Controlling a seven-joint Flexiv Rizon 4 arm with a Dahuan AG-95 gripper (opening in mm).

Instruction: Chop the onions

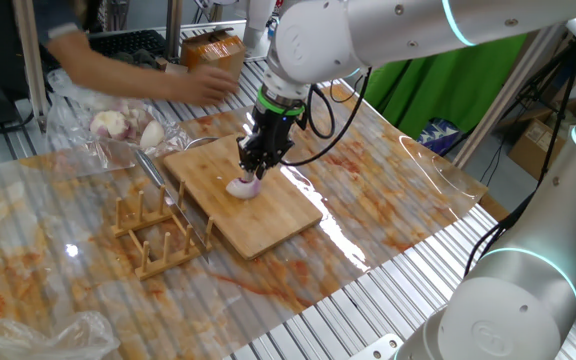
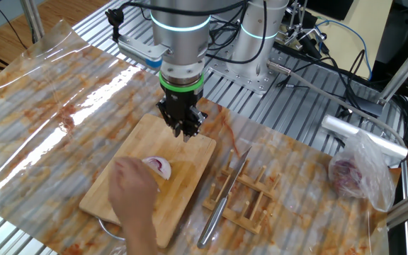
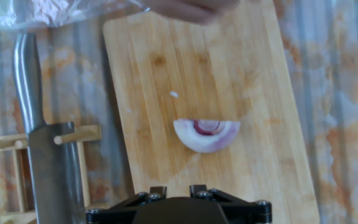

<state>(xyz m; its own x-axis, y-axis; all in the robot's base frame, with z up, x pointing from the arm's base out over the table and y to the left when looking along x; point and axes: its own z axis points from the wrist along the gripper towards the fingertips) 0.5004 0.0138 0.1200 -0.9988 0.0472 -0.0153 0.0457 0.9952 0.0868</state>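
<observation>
A small half wedge of onion lies cut side up near the middle of the bamboo board. It also shows in the other fixed view and the hand view. My gripper hangs just above the board, in front of the wedge, and holds nothing. In the other fixed view its two fingertips stand slightly apart. In the hand view only two short finger stubs show at the bottom edge. A knife rests on a wooden rack beside the board.
A person's hand is in the air by the board's back edge; the arm reaches in from the back. A plastic bag of whole peeled bulbs lies behind the board. Another bag lies at the table's side.
</observation>
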